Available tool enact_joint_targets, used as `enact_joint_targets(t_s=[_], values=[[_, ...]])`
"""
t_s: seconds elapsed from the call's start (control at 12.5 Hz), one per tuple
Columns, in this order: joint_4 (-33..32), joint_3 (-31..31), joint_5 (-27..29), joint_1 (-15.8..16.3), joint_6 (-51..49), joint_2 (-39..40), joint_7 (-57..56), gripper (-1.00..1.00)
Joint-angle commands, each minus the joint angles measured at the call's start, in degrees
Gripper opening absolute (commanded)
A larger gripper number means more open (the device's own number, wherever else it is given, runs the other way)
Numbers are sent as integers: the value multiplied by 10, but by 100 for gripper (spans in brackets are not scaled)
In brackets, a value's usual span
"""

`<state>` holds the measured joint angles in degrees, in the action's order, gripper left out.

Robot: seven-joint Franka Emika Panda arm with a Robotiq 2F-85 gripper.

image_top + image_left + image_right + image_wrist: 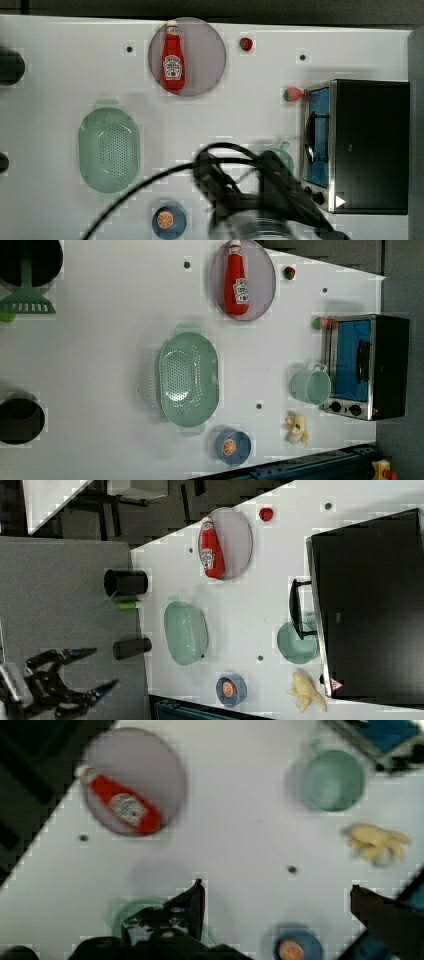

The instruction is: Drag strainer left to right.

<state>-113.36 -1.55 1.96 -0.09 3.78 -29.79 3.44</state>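
Still, the open jaws could miss the pale mint-green oval plastic strainer (109, 150) and tip it against the grey-purple round plate (210, 55).

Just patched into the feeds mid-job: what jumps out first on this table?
The red ketchup bottle lying on the grey-purple plate at the table's far edge catches the eye first. Next comes the mint-green strainer, mid-table in the left view, untouched. The black toaster oven with its blue door stands at the left view's right, a mint cup just beside it.
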Motion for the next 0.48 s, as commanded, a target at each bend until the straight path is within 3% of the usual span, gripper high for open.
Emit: enact_joint_targets(t_s=[0.08,0.48], values=[[-42,72,3,27,15,80,16,100],[-43,224,3,30,125,191,208,100]])
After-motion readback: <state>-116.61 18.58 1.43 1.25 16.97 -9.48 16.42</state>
